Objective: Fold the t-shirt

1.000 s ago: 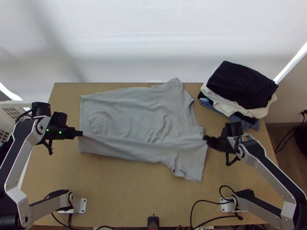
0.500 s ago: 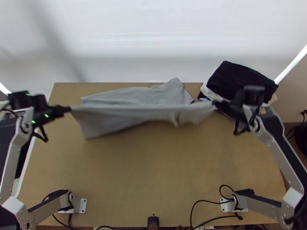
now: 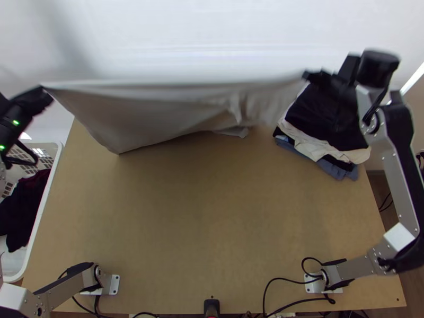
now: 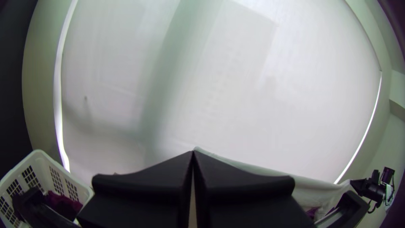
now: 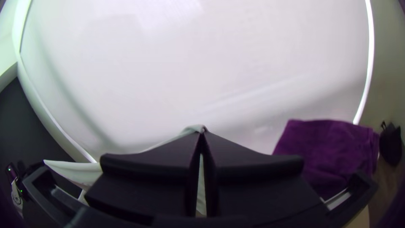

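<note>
My left gripper (image 3: 46, 93) is raised past the table's left edge in the top view, shut on the hem end of the grey t-shirt (image 3: 153, 108). At the upper right, my right gripper (image 3: 308, 77) holds the shirt's shoulder, high beside the dark stack. Between them the shirt hangs stretched along a taut upper edge, its lower part drooping over the table's far edge. In the left wrist view the left gripper (image 4: 193, 153) has its fingertips together at the cloth's corner. In the right wrist view the right gripper (image 5: 202, 130) pinches a bit of cloth.
A stack of folded clothes, black on top (image 3: 323, 122), lies at the table's far right. A white basket (image 3: 46, 196) with dark clothes stands off the table's left edge. Cables lie near the right arm's base on the table (image 3: 212, 222).
Both grippers have risen and moved toward the far side, spreading apart and lifting most of the shirt off the table. The shirt lay mostly flat a second ago.
</note>
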